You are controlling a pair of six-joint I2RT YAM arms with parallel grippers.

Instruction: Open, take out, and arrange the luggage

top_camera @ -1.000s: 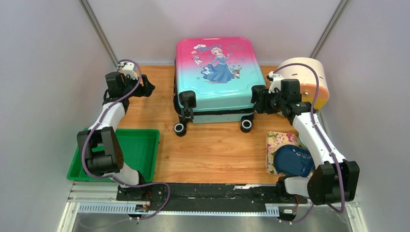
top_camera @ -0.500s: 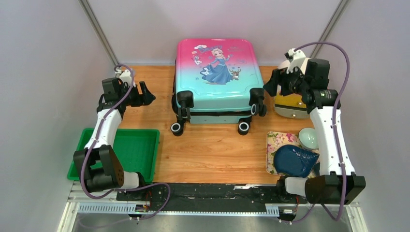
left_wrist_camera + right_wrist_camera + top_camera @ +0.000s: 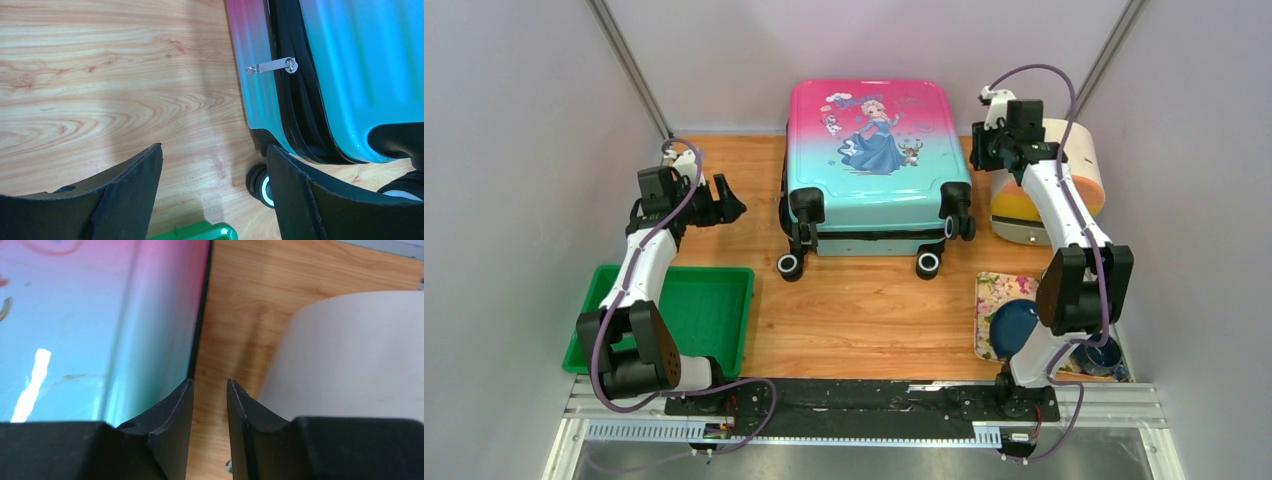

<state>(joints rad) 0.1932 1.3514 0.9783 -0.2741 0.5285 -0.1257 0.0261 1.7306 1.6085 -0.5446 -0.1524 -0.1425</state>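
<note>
Pink-to-teal luggage (image 3: 874,160) lies shut; left hand (image 3: 215,150), wide and empty, faces its zip pull (image 3: 272,66), likely for opening; right hand (image 3: 209,385), nearly closed, grips nothing.

Left arm (image 3: 639,265) bent, reaching forward | left hand (image 3: 215,167) splayed wide, gripping nothing | right arm (image 3: 1064,215) stretched far ahead | right hand (image 3: 210,390) narrowed to a slit
</note>
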